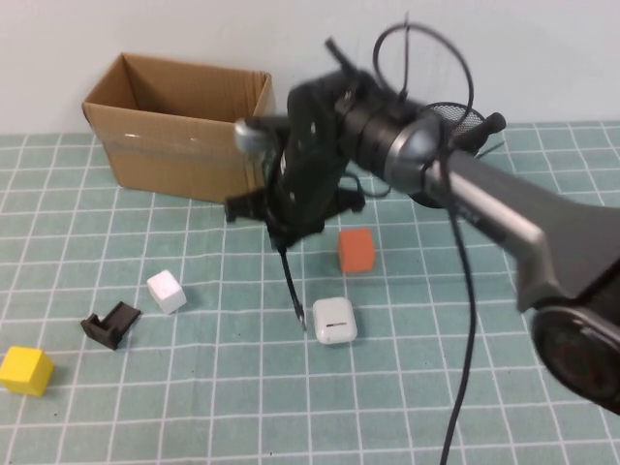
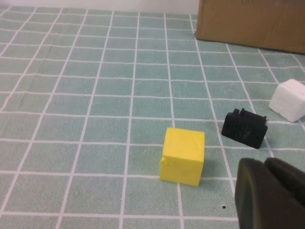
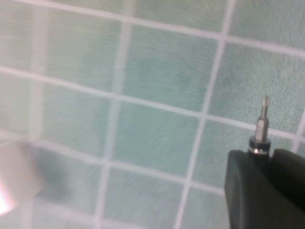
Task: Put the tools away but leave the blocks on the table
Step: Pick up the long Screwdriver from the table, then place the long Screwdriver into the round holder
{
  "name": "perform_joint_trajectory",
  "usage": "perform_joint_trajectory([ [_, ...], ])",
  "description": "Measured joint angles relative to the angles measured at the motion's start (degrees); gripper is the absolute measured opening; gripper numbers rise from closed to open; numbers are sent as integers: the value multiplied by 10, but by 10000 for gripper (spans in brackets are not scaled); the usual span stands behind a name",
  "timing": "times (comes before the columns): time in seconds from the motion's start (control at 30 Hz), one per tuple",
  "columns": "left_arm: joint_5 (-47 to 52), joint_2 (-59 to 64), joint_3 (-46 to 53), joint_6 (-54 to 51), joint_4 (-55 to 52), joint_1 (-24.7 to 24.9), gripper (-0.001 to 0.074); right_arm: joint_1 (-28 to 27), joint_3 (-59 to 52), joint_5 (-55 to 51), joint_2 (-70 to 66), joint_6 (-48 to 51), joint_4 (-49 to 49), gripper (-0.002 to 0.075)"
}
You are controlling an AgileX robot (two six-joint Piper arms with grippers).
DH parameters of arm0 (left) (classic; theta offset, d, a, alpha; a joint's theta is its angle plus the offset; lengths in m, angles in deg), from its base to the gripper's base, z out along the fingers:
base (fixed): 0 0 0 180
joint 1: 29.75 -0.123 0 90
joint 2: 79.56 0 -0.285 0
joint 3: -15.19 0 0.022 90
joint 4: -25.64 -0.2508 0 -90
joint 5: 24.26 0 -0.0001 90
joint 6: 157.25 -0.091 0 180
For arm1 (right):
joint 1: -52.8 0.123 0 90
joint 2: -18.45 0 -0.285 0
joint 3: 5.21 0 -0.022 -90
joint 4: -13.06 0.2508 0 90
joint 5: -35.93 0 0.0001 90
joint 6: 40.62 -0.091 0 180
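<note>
Right tool (image 3: 267, 164) was clamped on the thin screwdriver (image 1: 292, 283) above the surface (image 1: 194, 387), box (image 1: 174, 126) pending; left tool (image 2: 267, 191) sat closed, empty, near yellow block (image 2: 183, 156).

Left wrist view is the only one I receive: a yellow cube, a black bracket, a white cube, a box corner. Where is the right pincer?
Observer: The right pincer hangs above the mat, in front of the cardboard box, shut on a thin screwdriver.
Operator: My left pincer is shut, near the yellow cube. Any other block?
Observer: An orange cube, on the robot's right of the screwdriver.
Operator: What lies under the tip?
Observer: A white earbud case, close beside it.
</note>
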Motion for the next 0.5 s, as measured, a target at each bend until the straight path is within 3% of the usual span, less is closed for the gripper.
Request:
perform_joint_trajectory([
  [0.17, 0, 0, 0, 0, 0, 0, -4, 16, -22, -19, 77, 43, -89, -6],
  [0.27, 0, 0, 0, 0, 0, 0, -4, 23, -97, 16, 141, 46, -134, -7],
  [0.33, 0, 0, 0, 0, 0, 0, -4, 20, -176, 87, 193, 49, -137, -7],
  [0.37, 0, 0, 0, 0, 0, 0, -4, -7, -212, 126, 316, 52, -137, -7],
  [0.4, 0, 0, 0, 0, 0, 0, -4, 8, -261, 183, 249, 53, -137, -7],
  [0.5, 0, 0, 0, 0, 0, 0, -4, -27, -397, 383, 329, 60, -140, -7],
])
